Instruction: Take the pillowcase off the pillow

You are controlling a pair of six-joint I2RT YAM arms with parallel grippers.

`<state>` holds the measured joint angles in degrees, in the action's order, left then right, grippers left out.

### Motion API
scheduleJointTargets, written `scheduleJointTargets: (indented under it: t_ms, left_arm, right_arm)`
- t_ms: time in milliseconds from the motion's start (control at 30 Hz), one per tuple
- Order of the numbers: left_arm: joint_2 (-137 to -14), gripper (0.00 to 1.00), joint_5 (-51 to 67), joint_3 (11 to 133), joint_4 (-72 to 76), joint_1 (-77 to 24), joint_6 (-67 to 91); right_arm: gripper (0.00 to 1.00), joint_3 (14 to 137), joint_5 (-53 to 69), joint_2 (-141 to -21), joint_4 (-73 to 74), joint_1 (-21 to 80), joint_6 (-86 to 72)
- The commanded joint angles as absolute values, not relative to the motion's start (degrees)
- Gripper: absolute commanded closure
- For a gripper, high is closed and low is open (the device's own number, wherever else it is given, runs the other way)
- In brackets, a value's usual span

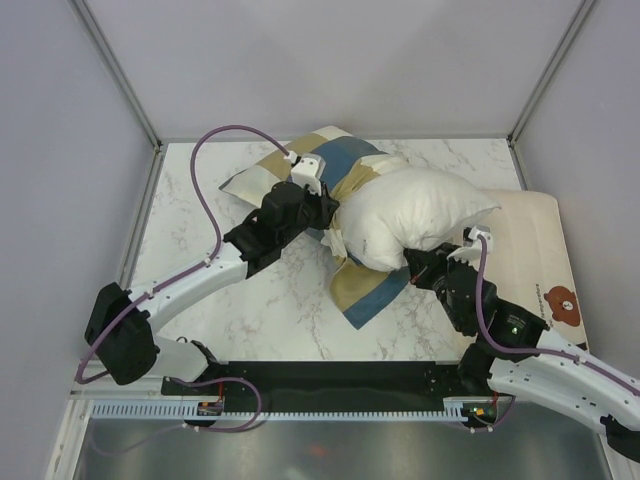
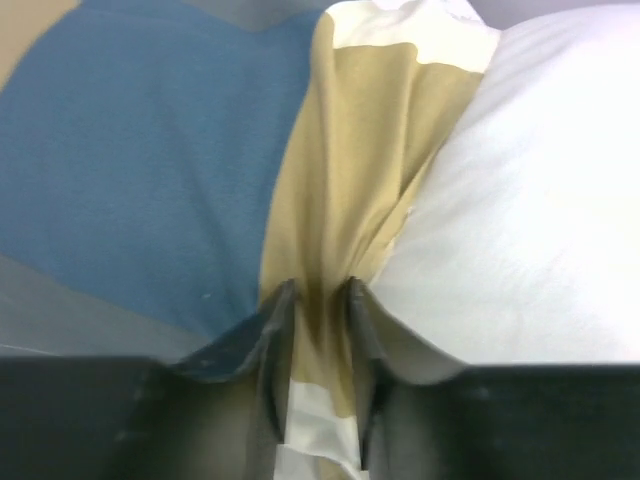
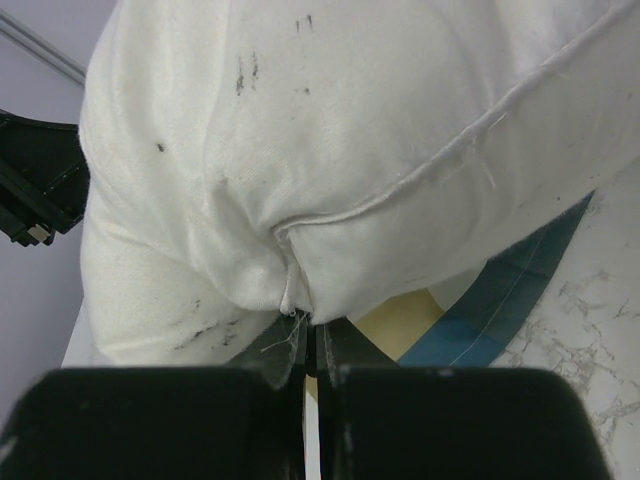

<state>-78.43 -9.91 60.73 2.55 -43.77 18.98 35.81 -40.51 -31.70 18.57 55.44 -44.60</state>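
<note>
Pinching a bunched tan fold of the pillowcase (image 2: 340, 180), the left claw (image 2: 318, 345) has its two fingers (image 2: 277, 340) drawn in close on the cloth, with only that gathered strip between them. The grip is right at the pillow's (image 1: 420, 220) left end, where the cover's blue and tan blocks meet the white stuffing.

From above, the pillow is held up plump above the middle of the marble counter (image 1: 260, 300), mostly bare. The pillowcase spreads flat behind and to the left of it. The cloth bunches against the pillow's left end, and a blue-and-tan corner pokes out from under the pillow's near side.

The right claw (image 3: 312, 345) is at the pillow's near edge, clamped fully shut on a pucker of white fabric at the seam. A few loose threads show there, and dark specks mark the fabric above the grip. Beyond that pinch, under the pillow, a blue strip of the cover lies on the counter.

A flat cushion with a brown bear print (image 1: 545, 260) lies to the pillow's right, and the pillow's right tip reaches over its edge.
</note>
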Motion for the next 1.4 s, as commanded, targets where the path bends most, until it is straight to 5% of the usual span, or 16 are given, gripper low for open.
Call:
scheduleJointTargets:
  t_ms: [0, 67, 633, 967, 1167, 1367]
  left_arm:
    - [-79.8, 0.82, -10.4, 62.1, 4.0, -44.0, 16.4]
    - [-80.6, 0.98, -12.4, 62.3, 2.6, -43.4, 17.0]
    - [-77.8, 0.98, -10.5, 55.9, -3.4, -16.5, 30.5]
    - [-79.5, 0.98, -7.0, 61.6, -7.7, -10.5, 25.7]
    - [-73.1, 0.98, 8.3, 59.1, -5.4, -10.4, 24.0]
    - [-69.9, 0.98, 17.1, 57.0, -5.5, -10.8, 24.1]
  right_arm:
    - [1.00, 38.6, -44.4, -31.9, 14.9, 55.5, -43.3]
    - [1.00, 38.9, -46.1, -32.1, 14.9, 55.5, -42.0]
    - [1.00, 47.2, -63.1, -26.8, 17.1, 55.5, -28.7]
    - [1.00, 49.2, -68.9, -27.9, 17.2, 55.5, -20.6]
    - [1.00, 47.8, -68.9, -40.4, 16.7, 54.3, -20.7]
    - [1.00, 43.0, -47.7, -49.2, 11.7, 32.8, -24.9]
